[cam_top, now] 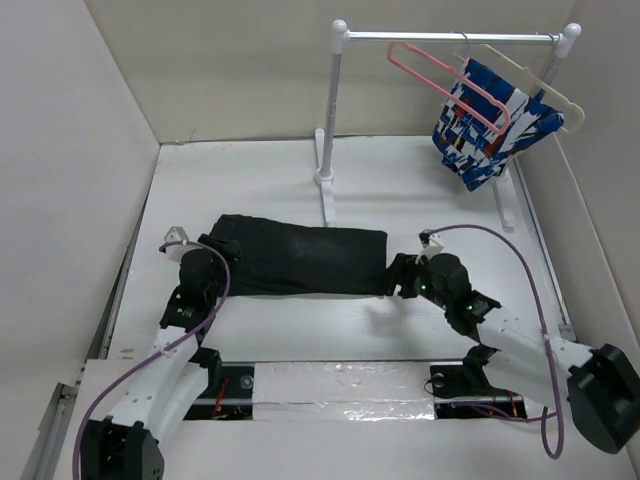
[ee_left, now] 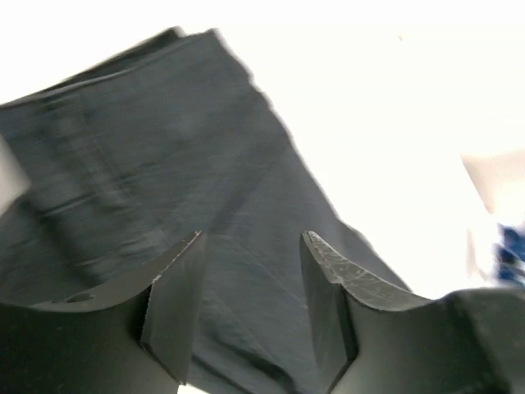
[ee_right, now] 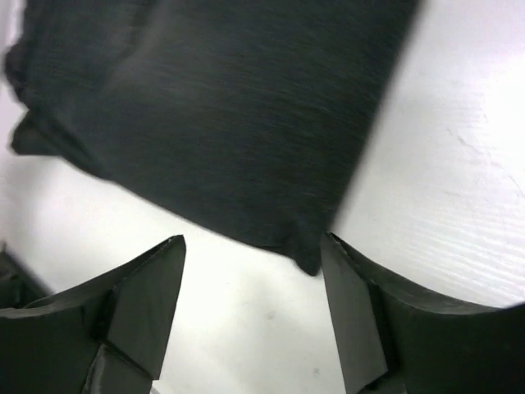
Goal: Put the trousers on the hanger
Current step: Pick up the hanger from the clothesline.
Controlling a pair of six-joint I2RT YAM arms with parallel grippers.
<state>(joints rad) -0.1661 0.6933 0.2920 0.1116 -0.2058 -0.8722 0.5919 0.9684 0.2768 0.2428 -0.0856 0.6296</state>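
**Black trousers laid out on desk, pink hanger hung on rail**

The trousers (cam_top: pixel 300 260), plain black and of soft fabric, are seen from overhead as one long dark band across the middle of the white desk (cam_top: pixel 250 180). The right end is cut square and the left end is slightly rumpled. Faint creases and a fine weave are picked out in the wrist views, where the cloth fills a large part of each frame.

The left claw (cam_top: pixel 203 243) is placed at the left end of the trousers. Its fingers are held apart, and dark cloth is seen beyond the gap. Whether the cloth is touched cannot be told. The right claw (cam_top: pixel 398 275) is placed at the right end, spread wide. In its wrist view a corner of the trousers is framed between the fingertips, with bare desk below it.

The hanger (cam_top: pixel 440 85), thin and pink, is hung by its hook from a white rail (cam_top: pixel 450 37) at the upper right of the overhead frame, well apart from the trousers. Just beside it, a cream hanger (cam_top: pixel 545 88) is loaded with a blue, white and red patterned garment (cam_top: pixel 490 125).
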